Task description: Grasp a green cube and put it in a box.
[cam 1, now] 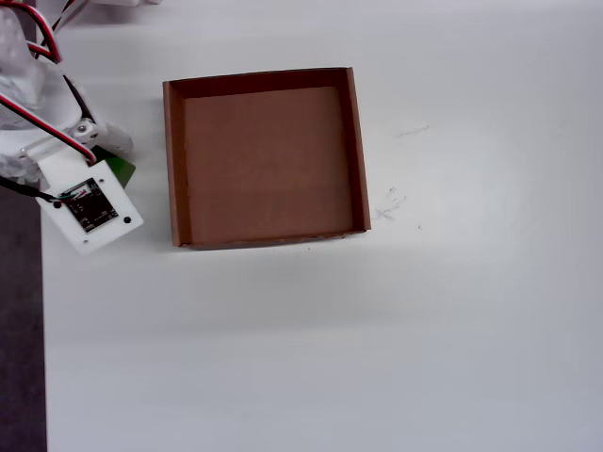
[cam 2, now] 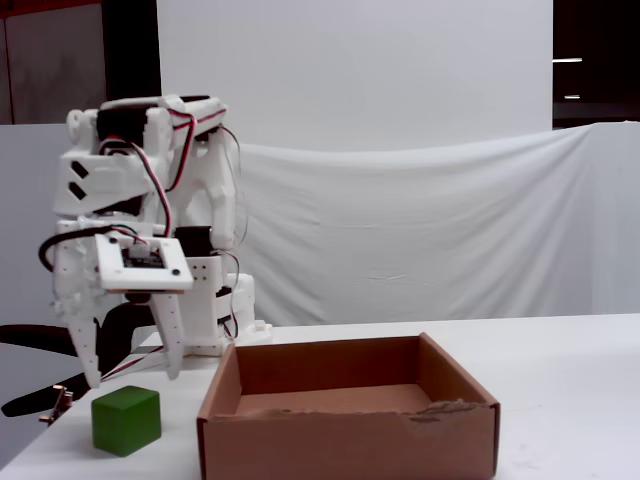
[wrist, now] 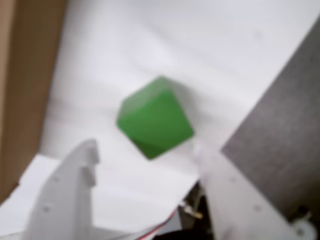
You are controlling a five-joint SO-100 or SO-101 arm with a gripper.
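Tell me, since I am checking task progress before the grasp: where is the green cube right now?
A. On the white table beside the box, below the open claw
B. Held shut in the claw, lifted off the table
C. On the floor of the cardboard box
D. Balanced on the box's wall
A: in the fixed view the green cube sits on the table left of the empty box, under the open claw.

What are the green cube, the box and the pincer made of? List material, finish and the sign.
Green cube: probably painted wood or plastic; uniform matte green.
Box: corrugated cardboard, raw matte brown; frayed front edge.
Pincer: likely 3D-printed plastic, matte white; blocky, notched fingers.
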